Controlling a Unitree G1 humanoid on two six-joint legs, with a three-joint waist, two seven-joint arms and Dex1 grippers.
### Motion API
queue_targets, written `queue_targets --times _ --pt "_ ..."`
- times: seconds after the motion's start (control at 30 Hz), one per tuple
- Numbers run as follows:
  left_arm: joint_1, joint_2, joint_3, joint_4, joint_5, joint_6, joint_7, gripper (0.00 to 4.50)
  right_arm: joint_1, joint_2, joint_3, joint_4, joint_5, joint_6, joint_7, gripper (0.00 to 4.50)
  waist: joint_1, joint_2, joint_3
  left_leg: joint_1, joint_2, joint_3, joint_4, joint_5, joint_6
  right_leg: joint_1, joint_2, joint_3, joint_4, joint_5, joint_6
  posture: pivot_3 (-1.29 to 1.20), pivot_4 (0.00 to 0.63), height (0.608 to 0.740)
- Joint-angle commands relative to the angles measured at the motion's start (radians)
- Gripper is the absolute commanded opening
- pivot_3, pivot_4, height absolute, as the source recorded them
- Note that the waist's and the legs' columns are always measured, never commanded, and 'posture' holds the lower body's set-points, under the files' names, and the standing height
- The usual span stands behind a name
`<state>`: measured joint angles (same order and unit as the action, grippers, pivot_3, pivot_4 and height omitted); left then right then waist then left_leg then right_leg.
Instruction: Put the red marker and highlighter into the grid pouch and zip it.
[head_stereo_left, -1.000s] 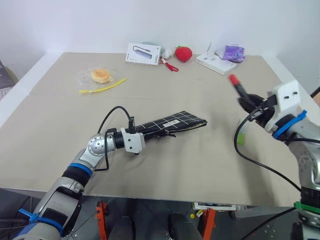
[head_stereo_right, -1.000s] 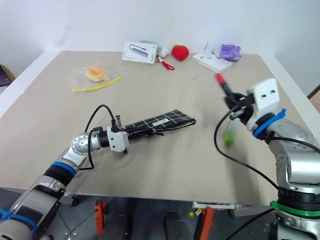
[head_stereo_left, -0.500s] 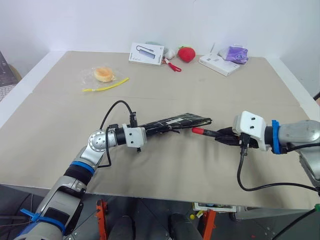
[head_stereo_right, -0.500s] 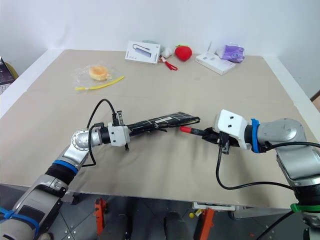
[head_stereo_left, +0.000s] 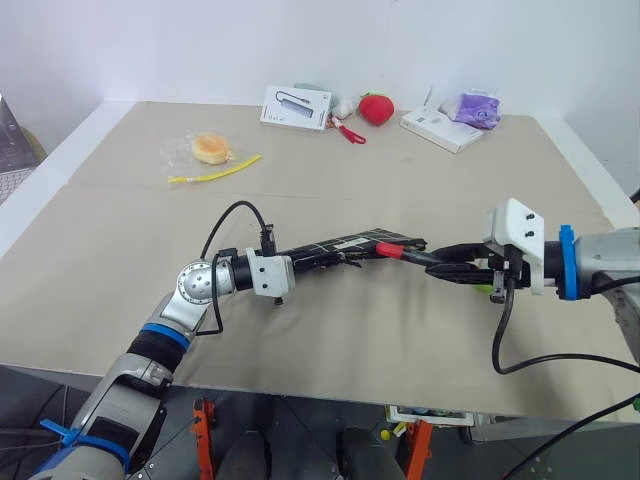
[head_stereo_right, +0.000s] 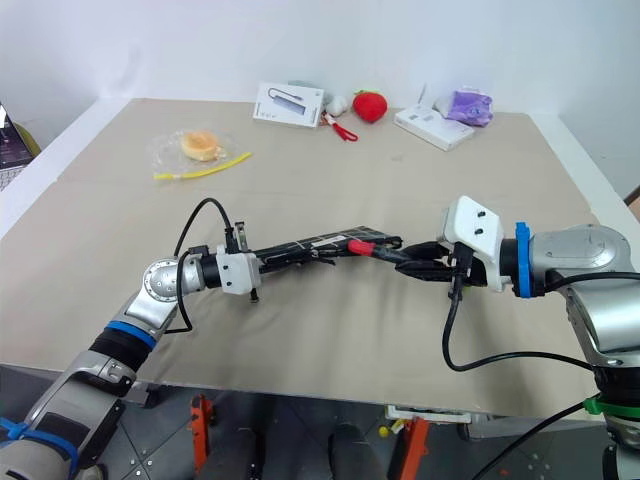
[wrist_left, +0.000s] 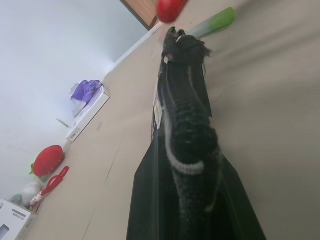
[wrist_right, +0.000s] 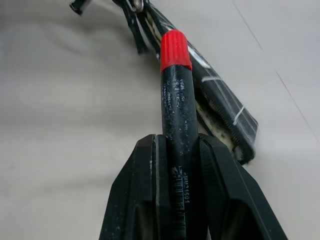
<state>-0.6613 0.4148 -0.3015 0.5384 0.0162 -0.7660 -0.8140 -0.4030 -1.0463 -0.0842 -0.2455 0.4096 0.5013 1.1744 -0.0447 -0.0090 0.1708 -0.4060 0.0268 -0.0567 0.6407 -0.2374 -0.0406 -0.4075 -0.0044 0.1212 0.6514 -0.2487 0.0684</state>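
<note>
My left gripper (head_stereo_left: 303, 262) is shut on the left end of the grid pouch (head_stereo_left: 356, 244), a black fabric pouch with white grid lines, and holds it roughly level just above the table. The right gripper (head_stereo_left: 447, 271) is shut on the red marker (head_stereo_left: 408, 255), a dark pen with a red end. That red end hovers over the pouch's right end. In the right wrist view the marker (wrist_right: 175, 110) sticks out between the fingers toward the pouch (wrist_right: 222, 102). The light-green highlighter (head_stereo_left: 489, 289) lies on the table behind my right gripper, mostly hidden; it is also in the left wrist view (wrist_left: 216, 22).
Along the table's far edge sit a white box (head_stereo_left: 297, 106), red scissors (head_stereo_left: 346, 130), a red strawberry plush (head_stereo_left: 377, 108), and a second white box (head_stereo_left: 440, 128) with a purple bundle (head_stereo_left: 470, 105). A bagged bun (head_stereo_left: 208, 148) and a yellow strip (head_stereo_left: 213, 172) lie at the far left.
My right gripper swung down and to the left from a raised spot on the right, bringing the marker's red end to the pouch's right end. The left gripper and pouch barely moved.
</note>
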Motion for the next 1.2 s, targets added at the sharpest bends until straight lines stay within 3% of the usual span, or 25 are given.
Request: queue_targets --times 0.03,0.43,0.93,1.2 --pt "-0.001 0.003 0.023 -0.016 -0.005 -0.014 0.003 0.00 -0.011 -0.031 -0.022 -0.002 -0.027 -0.028 -0.004 0.56 0.000 0.000 0.000 0.000 0.000 0.000 0.000 0.000 0.000 0.000 0.000 0.000 0.000 0.000 0.000 0.00 0.150 0.734" --pt "0.006 0.002 0.023 -0.033 -0.007 -0.010 0.004 0.00 -0.018 -0.008 0.053 0.092 -0.158 -0.148 -0.022 0.56 0.000 0.000 0.000 0.000 0.000 0.000 0.001 0.000 0.000 0.000 0.000 0.000 0.001 0.000 0.000 0.00 0.150 0.734" --pt "-0.002 -0.045 0.004 -0.061 -0.056 0.044 -0.065 0.00 -0.271 0.172 0.322 0.152 -0.378 -0.321 -0.013 0.56 -0.003 0.000 0.000 0.001 0.000 0.000 0.002 0.002 -0.001 0.000 0.000 0.000 0.004 0.001 -0.001 0.00 0.150 0.734" --pt "0.022 -0.056 0.014 -0.094 -0.059 0.089 -0.080 0.00 -0.305 0.222 0.350 0.166 -0.422 -0.362 -0.004 0.56 -0.003 0.000 0.000 0.001 0.000 -0.002 0.002 0.002 -0.001 0.000 0.000 -0.002 0.006 0.001 -0.001 0.00 0.150 0.734"
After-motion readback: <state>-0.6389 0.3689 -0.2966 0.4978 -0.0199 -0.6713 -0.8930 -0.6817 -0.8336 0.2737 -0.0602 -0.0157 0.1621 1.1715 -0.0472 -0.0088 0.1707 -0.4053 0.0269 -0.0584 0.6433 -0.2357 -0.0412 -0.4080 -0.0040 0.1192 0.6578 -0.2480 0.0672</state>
